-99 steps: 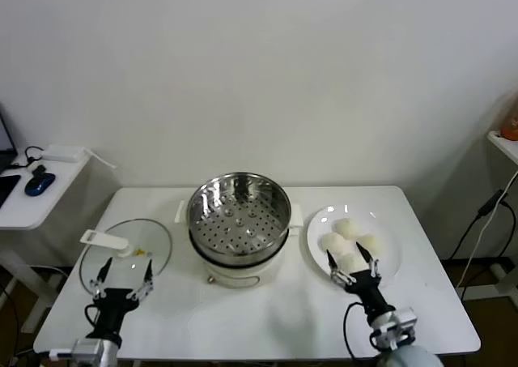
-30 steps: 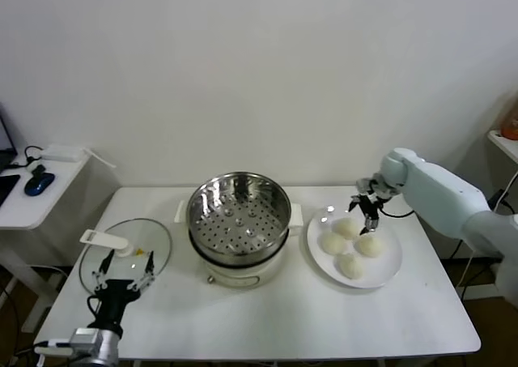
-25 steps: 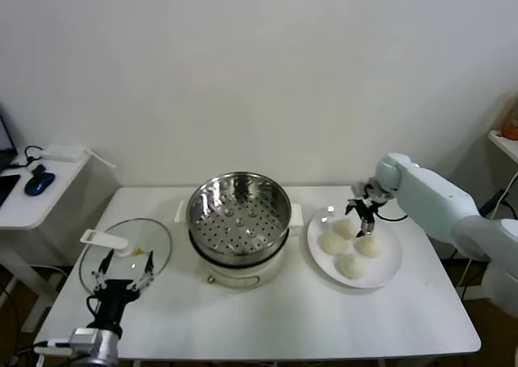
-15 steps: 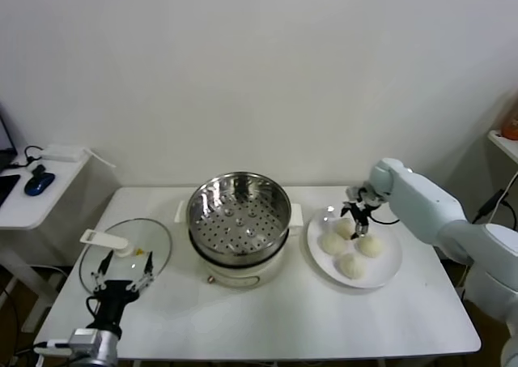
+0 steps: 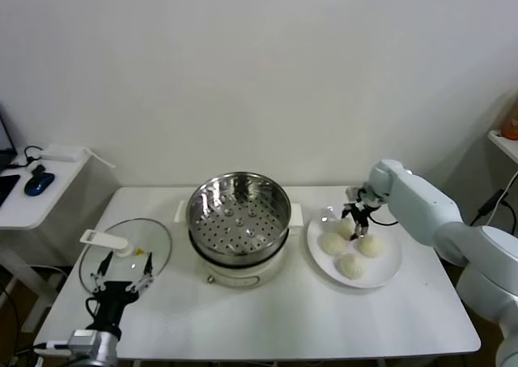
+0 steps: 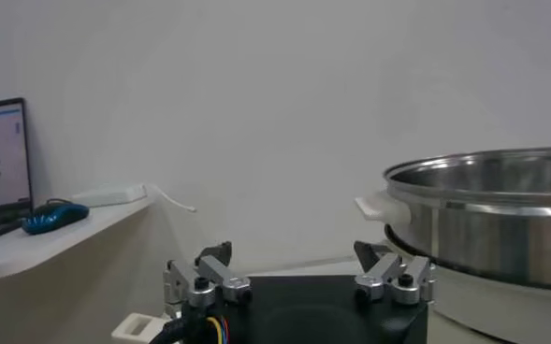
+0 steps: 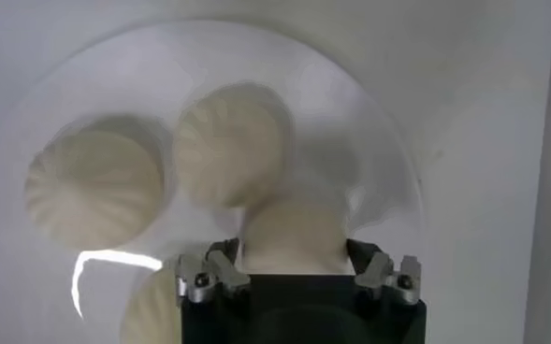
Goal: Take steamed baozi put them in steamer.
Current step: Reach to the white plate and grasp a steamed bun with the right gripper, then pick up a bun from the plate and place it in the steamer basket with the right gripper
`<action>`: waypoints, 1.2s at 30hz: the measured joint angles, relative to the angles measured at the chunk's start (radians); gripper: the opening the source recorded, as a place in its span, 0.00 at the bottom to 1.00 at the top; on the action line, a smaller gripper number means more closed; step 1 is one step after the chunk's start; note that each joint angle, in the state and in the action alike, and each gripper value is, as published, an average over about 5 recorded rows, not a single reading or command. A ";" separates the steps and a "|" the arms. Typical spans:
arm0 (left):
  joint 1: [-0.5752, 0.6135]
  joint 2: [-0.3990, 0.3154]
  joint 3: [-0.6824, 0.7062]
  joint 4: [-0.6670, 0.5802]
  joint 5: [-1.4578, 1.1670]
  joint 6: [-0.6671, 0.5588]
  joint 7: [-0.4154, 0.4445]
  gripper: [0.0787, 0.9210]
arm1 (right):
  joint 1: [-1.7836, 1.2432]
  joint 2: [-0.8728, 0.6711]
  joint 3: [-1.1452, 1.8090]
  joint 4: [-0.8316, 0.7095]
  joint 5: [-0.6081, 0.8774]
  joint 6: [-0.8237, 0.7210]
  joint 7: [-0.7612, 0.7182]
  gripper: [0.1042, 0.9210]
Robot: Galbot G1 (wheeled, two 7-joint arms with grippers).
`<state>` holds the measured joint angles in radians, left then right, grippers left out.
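Observation:
Several cream-white steamed baozi lie on a white plate [image 5: 390,271] right of the steamer [image 5: 239,213], a shiny steel pot with a perforated tray and nothing in it. My right gripper [image 5: 354,215] is down over the rear baozi [image 7: 292,234] and its jaws are just starting to close around it; the bun still rests on the plate. The others [image 5: 333,243] [image 5: 370,245] [image 5: 350,265] lie just in front. My left gripper [image 5: 123,270] stays parked and open at the front left, over the near edge of the glass lid.
A round glass lid [image 5: 121,249] with a white handle lies flat left of the steamer. A side table [image 5: 36,193] with a blue mouse stands at the far left. From the left wrist, the steamer's wall [image 6: 490,224] is close by.
My right arm came up from its parked place to the plate's rear, lowered over the rear baozi, and its jaws have just started to close from wide open around it. The left arm has not moved.

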<state>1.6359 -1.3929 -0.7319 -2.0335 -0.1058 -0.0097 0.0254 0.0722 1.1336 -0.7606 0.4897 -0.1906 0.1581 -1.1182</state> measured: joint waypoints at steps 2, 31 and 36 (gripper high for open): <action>0.000 0.000 0.000 0.000 0.000 0.000 0.000 0.88 | -0.002 0.000 0.006 -0.001 -0.003 0.001 -0.001 0.74; -0.001 -0.004 0.001 -0.005 0.000 0.001 -0.001 0.88 | 0.020 -0.029 0.025 0.053 -0.018 0.020 -0.020 0.66; -0.002 -0.004 0.001 -0.004 0.000 0.000 -0.001 0.88 | 0.072 -0.072 -0.036 0.159 0.007 0.033 -0.028 0.65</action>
<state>1.6334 -1.3969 -0.7312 -2.0377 -0.1057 -0.0095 0.0244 0.1445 1.0615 -0.7963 0.6489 -0.1833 0.1908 -1.1462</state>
